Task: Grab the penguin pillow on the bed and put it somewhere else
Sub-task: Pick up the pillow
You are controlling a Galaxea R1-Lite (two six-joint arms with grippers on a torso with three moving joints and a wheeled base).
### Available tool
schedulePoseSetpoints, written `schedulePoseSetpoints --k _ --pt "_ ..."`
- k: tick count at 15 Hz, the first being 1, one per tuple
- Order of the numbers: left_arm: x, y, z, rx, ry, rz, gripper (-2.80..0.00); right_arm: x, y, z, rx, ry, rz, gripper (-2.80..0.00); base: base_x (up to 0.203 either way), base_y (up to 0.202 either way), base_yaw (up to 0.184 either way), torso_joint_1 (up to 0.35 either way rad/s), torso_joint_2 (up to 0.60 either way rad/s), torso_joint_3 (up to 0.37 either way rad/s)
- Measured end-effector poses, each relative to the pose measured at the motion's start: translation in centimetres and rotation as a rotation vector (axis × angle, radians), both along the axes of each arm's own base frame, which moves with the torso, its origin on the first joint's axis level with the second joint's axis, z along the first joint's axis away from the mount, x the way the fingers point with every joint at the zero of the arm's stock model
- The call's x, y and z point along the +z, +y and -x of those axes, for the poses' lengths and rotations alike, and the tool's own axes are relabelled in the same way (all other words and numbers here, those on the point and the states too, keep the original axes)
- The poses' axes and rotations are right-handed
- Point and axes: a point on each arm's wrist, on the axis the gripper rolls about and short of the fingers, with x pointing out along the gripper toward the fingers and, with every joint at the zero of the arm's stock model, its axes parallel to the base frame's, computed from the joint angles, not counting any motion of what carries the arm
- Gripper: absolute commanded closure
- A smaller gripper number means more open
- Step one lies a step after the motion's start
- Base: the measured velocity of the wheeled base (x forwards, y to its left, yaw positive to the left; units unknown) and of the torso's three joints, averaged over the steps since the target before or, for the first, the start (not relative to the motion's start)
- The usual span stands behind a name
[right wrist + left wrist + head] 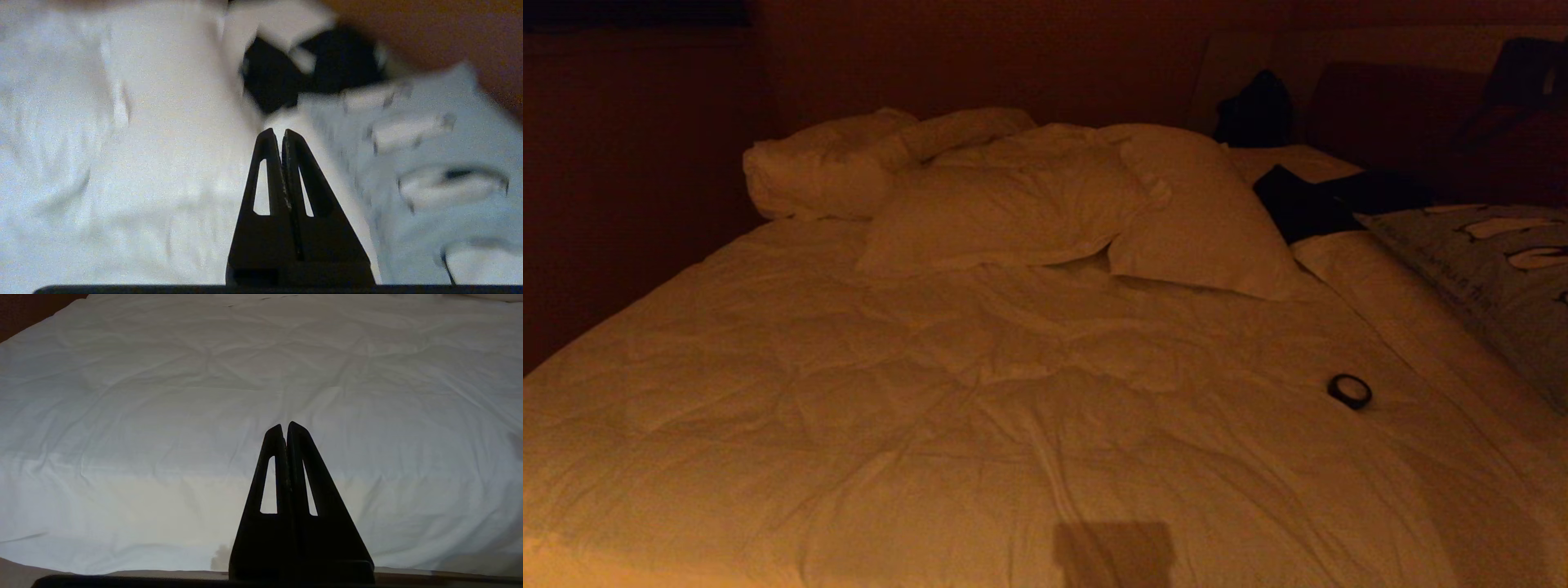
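Right wrist view shows the right gripper [282,131] closed and empty, hovering level over the bed [122,163] beside the penguin pillow [429,163].

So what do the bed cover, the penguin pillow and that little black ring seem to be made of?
The bed cover looks like matte quilted cotton, going by its fine wrinkles and stitched panels. The penguin pillow seems to be soft printed woven cloth, with no shine. The black ring looks hard and smooth, perhaps plastic or a roll of tape; it is too small to tell.

Penguin pillow [1486,269] flat at bed's [980,392] right edge
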Motion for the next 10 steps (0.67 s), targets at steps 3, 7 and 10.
schedulePoseSetpoints --k 3,7,10 --pt "0.0 0.0 0.0 0.000 0.000 0.000 0.00 -2.8 -3.3 1.5 0.023 0.170 -0.075 0.00 0.000 0.000 0.000 0.000 0.00 0.000" --pt "0.0 0.0 0.0 0.000 0.000 0.000 0.00 -6.7 -8.8 6.1 -0.009 0.347 -0.211 0.00 0.000 0.000 0.000 0.000 0.00 0.000" --pt "0.0 0.0 0.0 0.000 0.000 0.000 0.00 -11.5 -13.5 10.5 -0.092 0.441 -0.383 0.00 0.000 0.000 0.000 0.000 0.00 0.000"
